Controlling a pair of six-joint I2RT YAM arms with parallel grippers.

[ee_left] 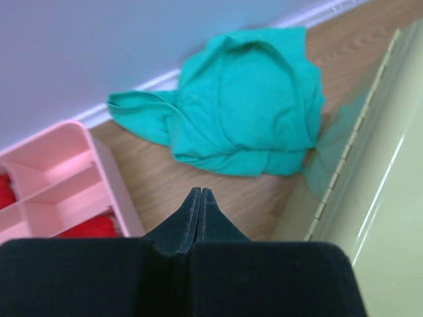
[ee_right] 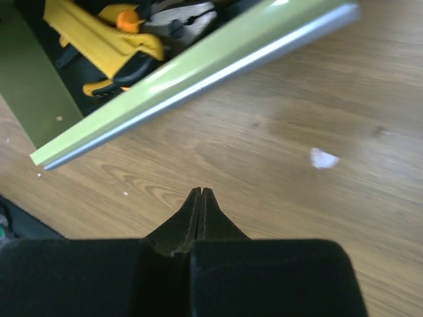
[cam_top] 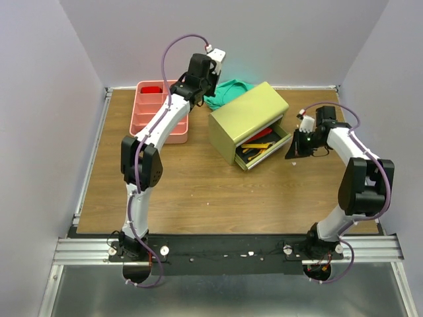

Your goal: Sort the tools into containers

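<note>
The olive-green chest point(cam_top: 246, 113) stands at the table's middle back with its drawer point(cam_top: 264, 149) pulled open; yellow, orange and red tools point(cam_top: 258, 145) lie inside. The right wrist view shows a yellow utility knife point(ee_right: 99, 36) and pliers point(ee_right: 178, 16) behind the drawer front point(ee_right: 198, 72). The pink tray point(cam_top: 158, 112) is at the back left, with red items in it point(ee_left: 92, 226). My left gripper point(ee_left: 199, 193) is shut and empty between the tray and the chest point(ee_left: 390, 191). My right gripper point(ee_right: 200, 192) is shut and empty over bare wood, right of the drawer.
A green cloth point(ee_left: 244, 105) lies bunched against the back wall between the tray and the chest, just beyond my left fingertips. White walls close in the table on three sides. A small white scrap point(ee_right: 324, 158) lies on the wood.
</note>
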